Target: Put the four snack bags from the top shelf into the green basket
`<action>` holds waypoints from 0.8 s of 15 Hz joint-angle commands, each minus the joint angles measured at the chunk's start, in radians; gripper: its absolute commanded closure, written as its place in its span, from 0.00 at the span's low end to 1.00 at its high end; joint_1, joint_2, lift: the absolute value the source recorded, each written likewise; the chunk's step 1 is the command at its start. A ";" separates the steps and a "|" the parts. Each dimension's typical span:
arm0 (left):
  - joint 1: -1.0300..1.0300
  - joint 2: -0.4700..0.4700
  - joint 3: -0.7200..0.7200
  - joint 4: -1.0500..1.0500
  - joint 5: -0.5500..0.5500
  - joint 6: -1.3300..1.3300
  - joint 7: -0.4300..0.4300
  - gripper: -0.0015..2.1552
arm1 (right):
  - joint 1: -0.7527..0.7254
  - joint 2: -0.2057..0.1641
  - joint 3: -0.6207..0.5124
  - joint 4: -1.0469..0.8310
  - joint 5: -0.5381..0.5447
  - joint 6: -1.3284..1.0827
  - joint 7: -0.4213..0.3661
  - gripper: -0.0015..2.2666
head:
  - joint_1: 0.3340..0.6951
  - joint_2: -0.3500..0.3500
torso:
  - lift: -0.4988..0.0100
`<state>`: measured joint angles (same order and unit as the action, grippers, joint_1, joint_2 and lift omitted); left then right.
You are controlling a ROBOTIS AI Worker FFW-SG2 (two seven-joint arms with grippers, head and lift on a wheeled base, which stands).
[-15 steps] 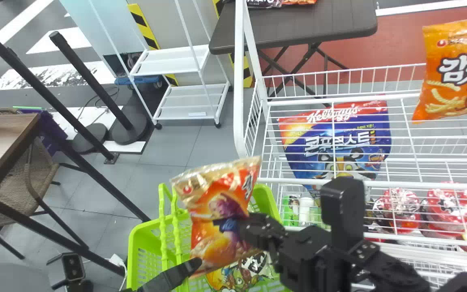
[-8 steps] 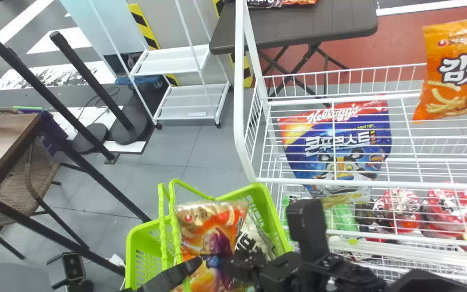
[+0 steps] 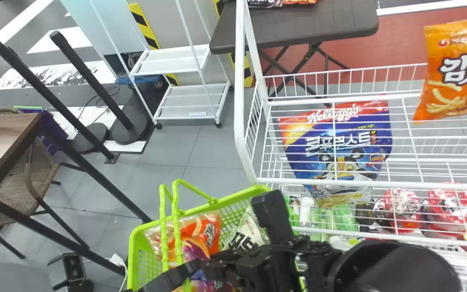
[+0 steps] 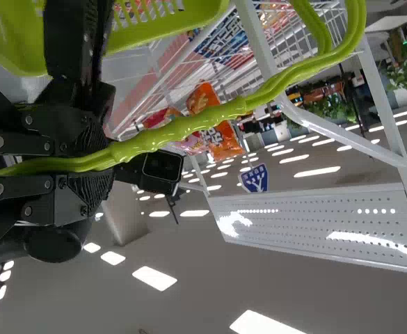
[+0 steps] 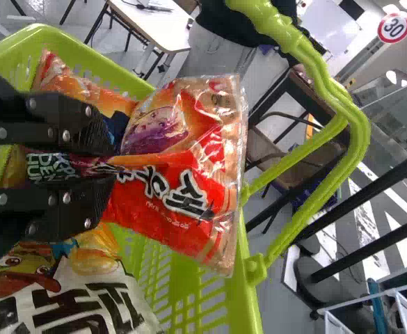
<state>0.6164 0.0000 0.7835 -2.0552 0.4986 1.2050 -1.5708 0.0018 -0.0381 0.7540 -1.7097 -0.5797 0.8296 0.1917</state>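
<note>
Raised handles seem to bar the green basket's left side.

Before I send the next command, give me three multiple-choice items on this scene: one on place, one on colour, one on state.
1. Where is the blue tiger bag?
A) In the basket
B) On the white rack
C) On the folding table

2. What colour is the basket handle at the left tool?
A) Green
B) Black
C) White

3. How is the right tool?
A) Open, empty
B) Shut, empty
C) Shut on a snack bag

1 B: it shows through the rack's wires.
2 A: bright green runs between the left fingers.
3 C: both right fingers pinch the bag.
</note>
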 commanded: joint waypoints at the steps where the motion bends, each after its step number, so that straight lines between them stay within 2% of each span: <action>1: 0.000 -0.003 -0.004 0.000 0.000 0.000 -0.010 1.00 | 0.064 -0.048 -0.102 -0.126 -0.005 0.053 0.012 0.02 | 1.00 1.00 | 0.98; 3: 0.000 -0.003 -0.006 0.000 0.000 0.000 -0.010 1.00 | 0.138 -0.088 -0.228 -0.260 -0.008 0.096 0.023 0.02 | 1.00 1.00 | 0.98; 5: 0.000 -0.003 -0.006 0.000 0.002 0.000 -0.010 1.00 | 0.219 -0.106 -0.384 -0.381 0.035 0.075 0.025 0.02 | 1.00 1.00 | 0.98; 8: 0.000 -0.003 -0.004 0.000 0.000 0.000 -0.010 1.00 | 0.259 -0.105 -0.561 -0.450 0.176 -0.026 0.020 0.02 | 1.00 1.00 | 0.98; 12: -0.003 -0.003 -0.003 0.006 0.002 0.000 -0.010 1.00 | 0.173 -0.088 -0.647 -0.324 0.342 -0.207 -0.008 0.02 | 1.00 1.00 | 0.98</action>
<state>0.6151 0.0000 0.7795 -2.0546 0.4998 1.2050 -1.5708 0.2156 -0.1329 0.1376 -2.0924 -0.2855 0.6837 0.1867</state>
